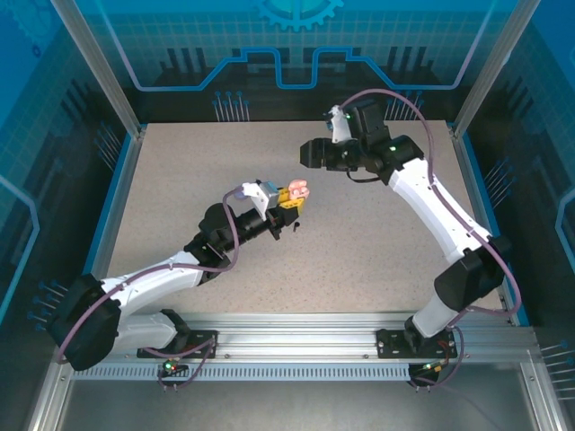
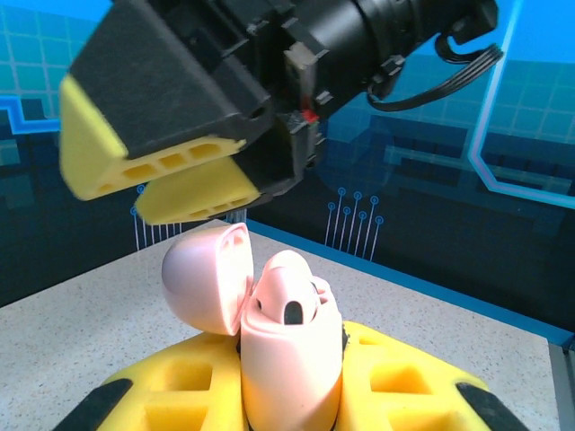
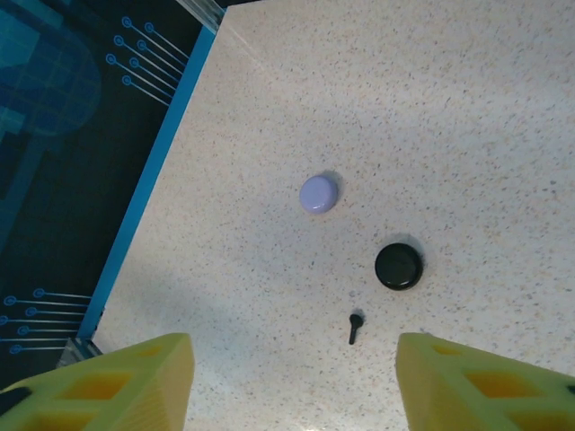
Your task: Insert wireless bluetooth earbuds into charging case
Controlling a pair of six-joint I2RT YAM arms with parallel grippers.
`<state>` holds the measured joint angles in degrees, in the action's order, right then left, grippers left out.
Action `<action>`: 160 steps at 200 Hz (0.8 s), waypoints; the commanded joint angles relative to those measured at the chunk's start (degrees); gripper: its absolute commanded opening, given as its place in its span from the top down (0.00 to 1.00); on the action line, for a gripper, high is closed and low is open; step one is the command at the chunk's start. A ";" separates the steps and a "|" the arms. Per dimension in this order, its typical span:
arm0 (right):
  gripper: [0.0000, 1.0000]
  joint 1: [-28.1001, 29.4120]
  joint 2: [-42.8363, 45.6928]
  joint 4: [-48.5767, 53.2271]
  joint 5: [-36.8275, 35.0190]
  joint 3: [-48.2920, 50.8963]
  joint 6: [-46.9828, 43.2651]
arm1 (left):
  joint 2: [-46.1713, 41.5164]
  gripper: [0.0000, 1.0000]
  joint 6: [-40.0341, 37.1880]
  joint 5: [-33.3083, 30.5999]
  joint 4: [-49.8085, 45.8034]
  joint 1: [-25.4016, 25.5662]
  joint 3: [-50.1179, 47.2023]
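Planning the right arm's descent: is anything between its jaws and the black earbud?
Nothing visible does: the black earbud lies on bare table below the right gripper, the black case apart beside it.

Pale pink glossy round charging case [image 2: 292, 359], lid [image 2: 205, 280] same pink, dark slot inside. Beneath it, finger pads [image 2: 395, 382] bright yellow, black-edged. Tabletop [image 3: 431, 108] beige, fine dark speckle. Small round lilac case [image 3: 318, 193]; small round black case [image 3: 398, 267]; tiny black stemmed earbud [image 3: 356, 327]. Walls [image 1: 54, 135] blue, cyan grid and circuit lines. Arms [image 1: 440, 211] white, black joints.
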<state>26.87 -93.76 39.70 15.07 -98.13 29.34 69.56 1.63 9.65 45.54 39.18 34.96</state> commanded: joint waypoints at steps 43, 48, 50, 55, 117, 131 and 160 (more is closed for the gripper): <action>0.56 4.44 -2.75 7.26 0.51 -2.46 -4.08 | 0.62 1.00 1.40 0.79 1.57 0.06 0.87; 0.57 4.65 -2.18 7.20 0.36 -1.80 -4.18 | 0.81 1.00 1.47 0.65 1.57 0.09 0.98; 0.57 4.76 -2.01 7.11 0.21 -1.52 -4.22 | 0.92 1.00 1.50 0.59 1.53 0.10 1.05; 0.58 4.93 -1.29 7.06 0.00 -0.84 -4.25 | 1.14 1.00 1.49 0.54 1.57 0.09 1.20; 0.60 5.73 7.17 5.69 -1.82 7.04 -3.37 | 3.73 1.00 2.25 -0.37 2.32 0.13 2.54; 0.60 5.71 8.11 5.31 -1.45 7.86 -3.00 | 4.13 1.00 2.32 -0.62 2.27 0.11 2.71; 0.52 5.01 9.62 4.27 -6.08 8.75 -0.93 | 5.00 1.00 2.94 -0.36 1.62 0.07 3.42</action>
<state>31.94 -85.80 43.94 12.10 -90.28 27.18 73.65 3.14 9.93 45.25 39.38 35.77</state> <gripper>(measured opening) 0.427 0.221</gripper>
